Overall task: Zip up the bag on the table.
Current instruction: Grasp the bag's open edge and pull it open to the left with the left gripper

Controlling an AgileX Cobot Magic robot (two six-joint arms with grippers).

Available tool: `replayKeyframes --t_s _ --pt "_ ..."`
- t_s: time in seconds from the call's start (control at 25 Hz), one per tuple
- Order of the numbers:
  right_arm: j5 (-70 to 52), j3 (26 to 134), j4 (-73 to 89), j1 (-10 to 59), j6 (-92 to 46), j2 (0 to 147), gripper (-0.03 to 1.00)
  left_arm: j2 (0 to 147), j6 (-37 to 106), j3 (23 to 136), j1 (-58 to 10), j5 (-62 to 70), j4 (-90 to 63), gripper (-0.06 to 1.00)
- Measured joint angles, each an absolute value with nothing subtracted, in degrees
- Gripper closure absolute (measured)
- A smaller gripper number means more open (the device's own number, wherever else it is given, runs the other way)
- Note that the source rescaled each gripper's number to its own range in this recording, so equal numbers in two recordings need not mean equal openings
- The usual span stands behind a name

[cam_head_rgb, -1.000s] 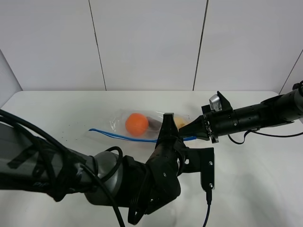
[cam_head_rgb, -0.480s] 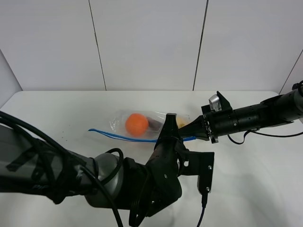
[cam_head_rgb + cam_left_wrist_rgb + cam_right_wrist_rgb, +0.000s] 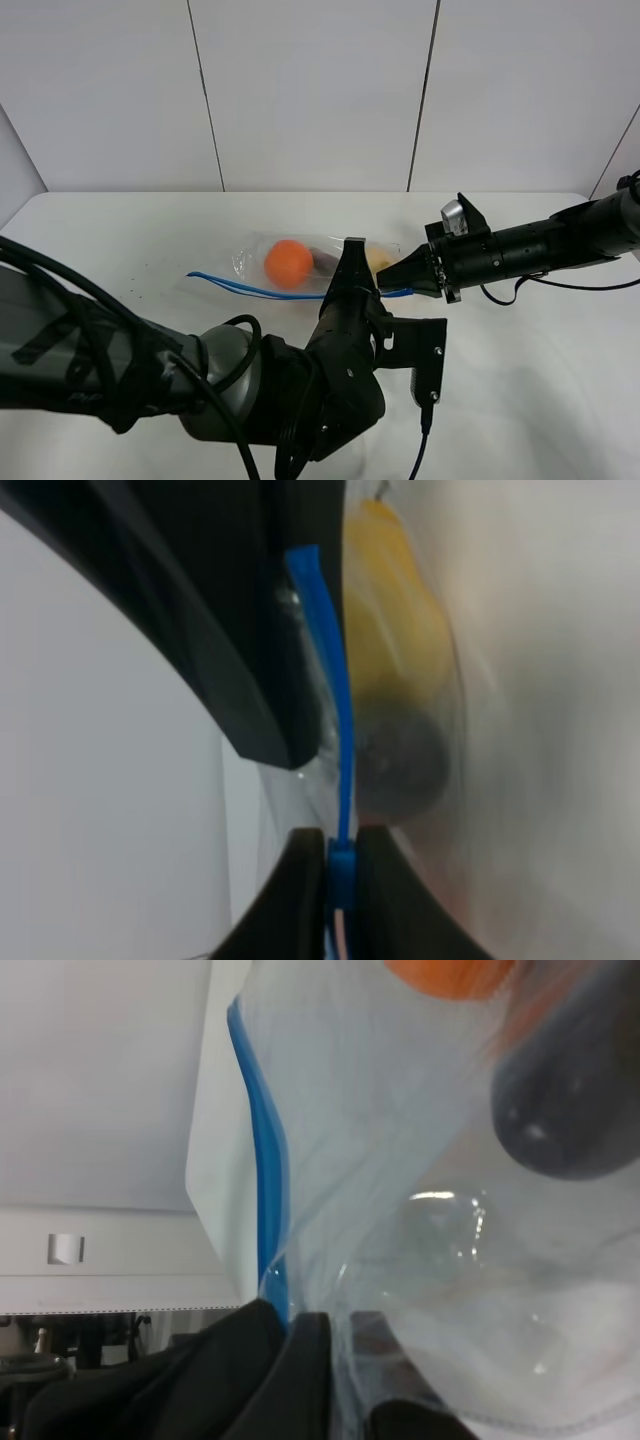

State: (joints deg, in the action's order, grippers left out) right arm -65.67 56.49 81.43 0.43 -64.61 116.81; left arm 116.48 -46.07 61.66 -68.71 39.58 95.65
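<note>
The bag [image 3: 300,265] lies on the white table [image 3: 120,240], clear plastic with an orange [image 3: 289,263] inside. Its blue zipper strip [image 3: 240,287] runs along the near edge. My left gripper [image 3: 355,280] is shut on that strip; the left wrist view shows the left gripper [image 3: 340,858] pinching the blue strip [image 3: 338,710] beside a yellow fruit [image 3: 395,640] and the dark eggplant [image 3: 400,765]. My right gripper [image 3: 395,272] is shut on the bag's right end. In the right wrist view the right gripper [image 3: 335,1355] clamps the bag's edge by the strip [image 3: 265,1160].
My bulky left arm [image 3: 250,390] and its cable fill the front centre of the table and hide part of the bag's near edge. The right arm [image 3: 530,245] stretches in from the right. A panelled white wall [image 3: 310,90] stands behind.
The left arm's wrist has shifted slightly left, its gripper still on the strip. The right arm and the bag have hardly moved.
</note>
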Motion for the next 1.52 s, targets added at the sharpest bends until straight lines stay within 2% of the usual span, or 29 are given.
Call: replayKeyframes --t_s 0.32,1.08,1.52 --pt "-65.3 56.5 81.4 0.4 -64.6 116.8 0.97 113.9 -45.8 60.0 -65.3 38.3 93.7 0.94" --pt "-64.5 56.5 79.7 0.4 -64.6 116.8 0.97 111.9 -46.0 45.0 -57.7 39.9 95.4 0.94" --pt "-64.4 56.5 79.5 0.4 -64.6 116.8 0.97 111.8 -46.2 44.1 -51.5 39.9 94.2 0.94"
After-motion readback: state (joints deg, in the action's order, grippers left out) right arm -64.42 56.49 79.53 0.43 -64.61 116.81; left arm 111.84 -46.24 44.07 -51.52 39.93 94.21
